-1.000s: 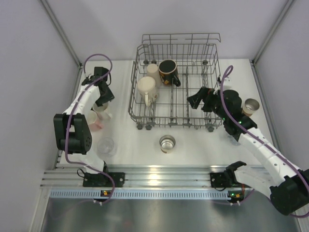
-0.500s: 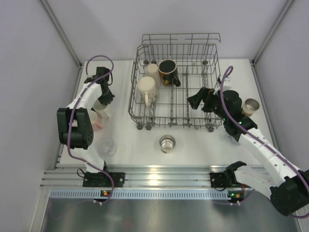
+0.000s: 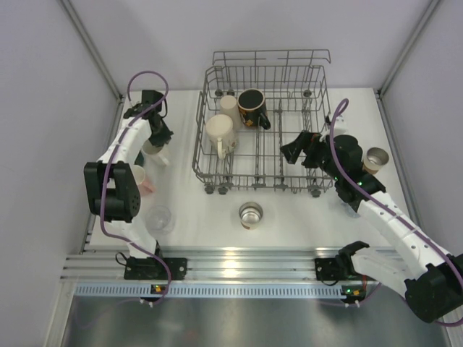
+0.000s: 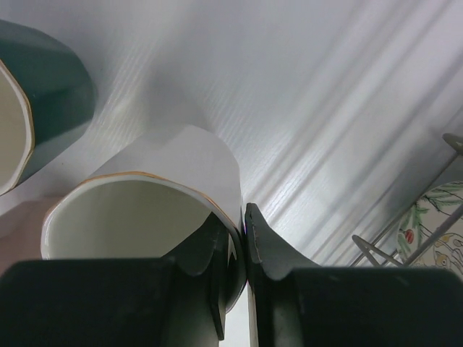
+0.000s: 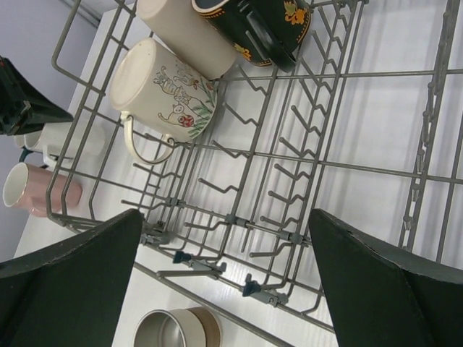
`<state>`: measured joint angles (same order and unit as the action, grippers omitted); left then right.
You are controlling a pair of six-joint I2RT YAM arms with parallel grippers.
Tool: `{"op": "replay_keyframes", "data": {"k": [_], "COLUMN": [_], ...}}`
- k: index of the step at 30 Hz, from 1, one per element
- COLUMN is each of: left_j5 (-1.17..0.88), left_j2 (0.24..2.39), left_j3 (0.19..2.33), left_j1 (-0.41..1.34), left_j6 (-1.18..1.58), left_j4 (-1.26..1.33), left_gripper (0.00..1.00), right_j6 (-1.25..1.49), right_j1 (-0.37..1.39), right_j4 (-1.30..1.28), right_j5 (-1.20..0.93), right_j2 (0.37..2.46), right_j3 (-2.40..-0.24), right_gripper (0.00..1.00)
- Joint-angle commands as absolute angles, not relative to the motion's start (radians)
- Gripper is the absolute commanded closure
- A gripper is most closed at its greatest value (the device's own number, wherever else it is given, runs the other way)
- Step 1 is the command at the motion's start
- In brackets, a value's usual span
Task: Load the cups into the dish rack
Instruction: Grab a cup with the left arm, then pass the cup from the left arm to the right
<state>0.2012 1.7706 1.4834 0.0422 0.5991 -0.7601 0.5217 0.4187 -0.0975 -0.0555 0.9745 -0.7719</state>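
My left end effector (image 4: 242, 225) is nearly closed. It pinches the wall of the white cup (image 4: 145, 206), with one finger inside the rim and one outside. This cup is mouth up at the left side of the worktop (image 3: 195, 210), apart from the dish rack (image 3: 264, 72) and just beside a dark green cup (image 4: 43, 87). I judge it to be ceramic: stiff, smooth, rather slippery, and easy to chip. So the rim pinch must be firm and the lift slow. My right end effector (image 5: 224, 217) is wide open and holds nothing. It hangs above the right part of the rack, and three mugs (image 5: 166, 87) lie in the left part.
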Motion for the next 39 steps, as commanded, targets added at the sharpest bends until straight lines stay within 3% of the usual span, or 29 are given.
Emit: {"op": "replay_keyframes", "data": {"k": [1,12,22,32,39], "left_j5": [0.199,0.195,-0.044,-0.500,-0.557], "left_j2": [1.710,1.628,1.439,1.186,1.114], "left_j3": [1.568,1.674,1.713,1.298,1.138], "left_j1": [0.041,0.041,0.046,0.074,0.149], "left_j6": [0.577,0.535,0.566,0.908,1.053], "left_j4": [-0.723,-0.723,-0.655,0.067,0.371], "left_gripper": [1.00,1.00,1.00,1.00,1.00], "right_j6": [0.491,0.483,0.588,0.682,0.810], "right_j1": [0.411,0.411,0.451,0.607,0.630], "right_j4": [-0.052,-0.009,0.093,0.369,0.621], "right_j5": [-0.092,-0.293,-0.422,-0.534,-0.592], "right_j2": [0.966,0.943,1.015,1.107,1.248], "right_j3": [-0.788,-0.813,-0.857,-0.853,-0.877], "right_gripper": [0.01,0.01,0.02,0.01,0.01]}}
